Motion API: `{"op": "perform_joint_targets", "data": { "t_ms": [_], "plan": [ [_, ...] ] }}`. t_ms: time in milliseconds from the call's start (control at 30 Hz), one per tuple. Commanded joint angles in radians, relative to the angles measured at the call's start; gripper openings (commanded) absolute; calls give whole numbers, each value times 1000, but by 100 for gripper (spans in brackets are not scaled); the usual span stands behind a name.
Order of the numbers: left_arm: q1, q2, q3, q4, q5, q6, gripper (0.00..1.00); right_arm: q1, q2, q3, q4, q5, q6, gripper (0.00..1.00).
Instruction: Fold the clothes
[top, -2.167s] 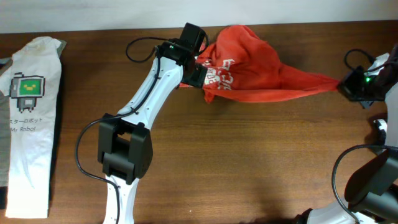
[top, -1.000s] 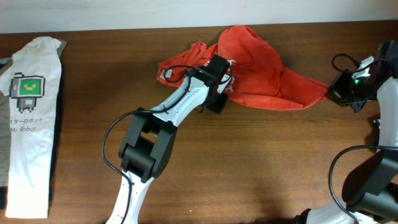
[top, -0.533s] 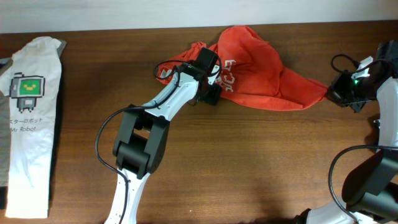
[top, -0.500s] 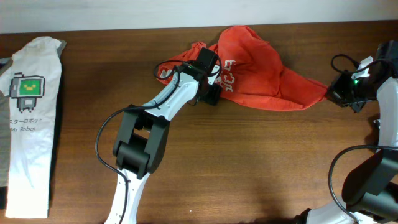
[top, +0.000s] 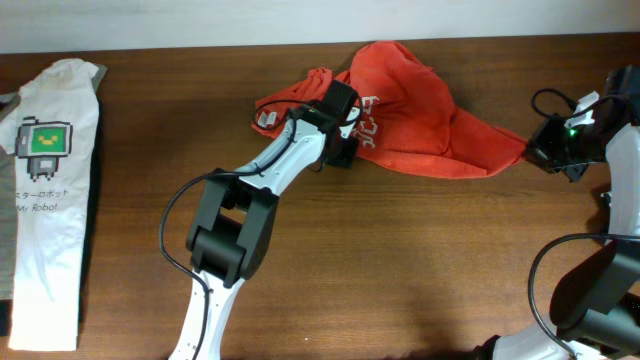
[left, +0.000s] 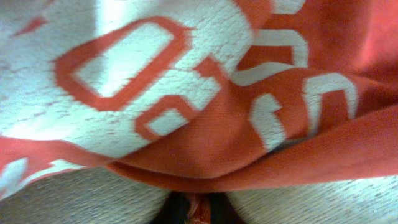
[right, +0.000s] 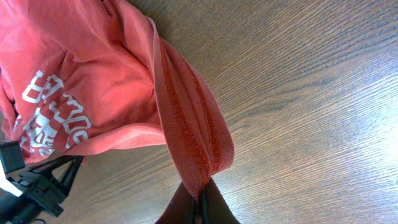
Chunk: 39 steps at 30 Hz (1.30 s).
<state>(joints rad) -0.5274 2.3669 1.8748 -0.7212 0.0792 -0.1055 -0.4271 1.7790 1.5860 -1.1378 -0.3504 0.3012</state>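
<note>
1. Compared with two seconds ago, the left gripper (top: 347, 135) has come down from the upper left edge of the red-orange T-shirt (top: 410, 110) to its lower left edge, and a sleeve (top: 290, 95) now lies spread out towards the left.
2. From the bottom centre-left of the overhead frame, the left arm stretches diagonally up to the shirt. The right arm stands at the right edge, with the right gripper (top: 548, 150) at the shirt's pulled-out right tip.
3. In the overhead view, the shirt lies bunched at the top centre of the table (top: 400, 260).
4. Only the left wrist view shows the white lettering (left: 124, 81) close up, with a fold of fabric pinched at the bottom edge.
5. Only the right wrist view shows the right fingers pressed together on a gathered strip of shirt.
6. Counted: two arms and two shirts. One shirt is red-orange. The other is a white T-shirt (top: 45, 200) at the left edge.
</note>
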Motion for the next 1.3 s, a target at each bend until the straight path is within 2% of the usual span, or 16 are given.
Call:
{"op": "perform_joint_targets", "data": {
  "t_ms": [0,67,133,233,400,567,733,1133,1267],
  "plan": [
    [7,45,-7,-8,3,-14,0,9,-21,19,-7,16,-13,4],
    [7,45,1,-17,-45,-14,0,9,-21,19,-11,25,-16,4],
    [7,39,50,-85,-200,-13,0,9,-21,19,-11,53,-16,4],
    [17,-9,137,-184,-353,-6,0,7,-21,19,9,68,-16,4],
    [117,-217,196,-201,-369,5,0,6,-21,35,45,76,-16,4],
    [269,-416,196,-211,-383,18,0,5,-21,144,12,91,-35,4],
    [403,-571,196,-238,-384,78,0,5,-21,379,-129,127,-62,4],
    [412,-962,262,-203,-496,156,0,5,-23,1082,-506,127,-111,4],
    [412,-1084,297,-203,-495,160,0,9,-56,1238,-561,126,-110,4]
  ]
}}
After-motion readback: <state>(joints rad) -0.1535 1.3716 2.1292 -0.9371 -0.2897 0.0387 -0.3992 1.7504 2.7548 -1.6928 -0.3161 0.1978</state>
